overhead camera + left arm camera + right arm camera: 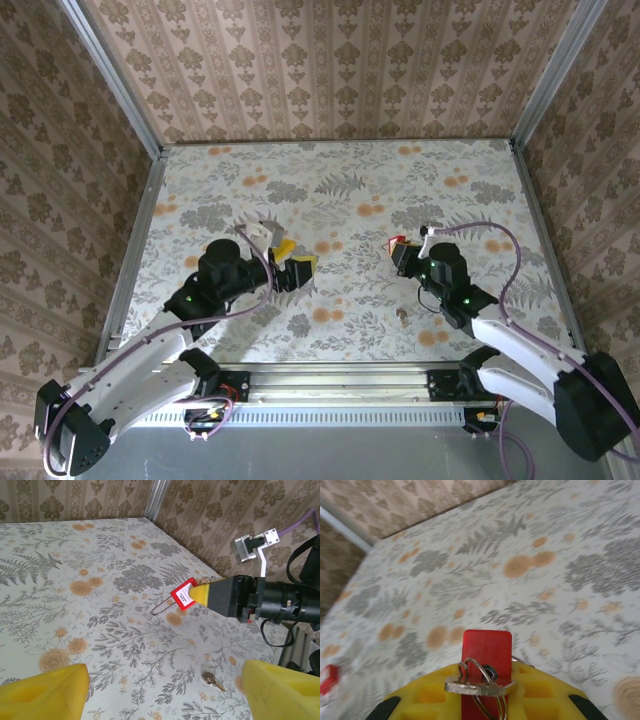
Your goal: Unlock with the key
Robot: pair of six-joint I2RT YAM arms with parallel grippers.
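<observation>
The tiny, thin, brass-coloured metal key (214, 680) lies flat on the floral-patterned desk (100, 630), on the near side of the right claw (403, 250) and touching neither claw. The left claw (162, 692) stands wide open, empty; the right is clamped on a small red padlock with a silver shackle (182, 595). The key looks light, stiff and slippery. It is probably best pinched by its broader head, leaving the blade free.
</observation>
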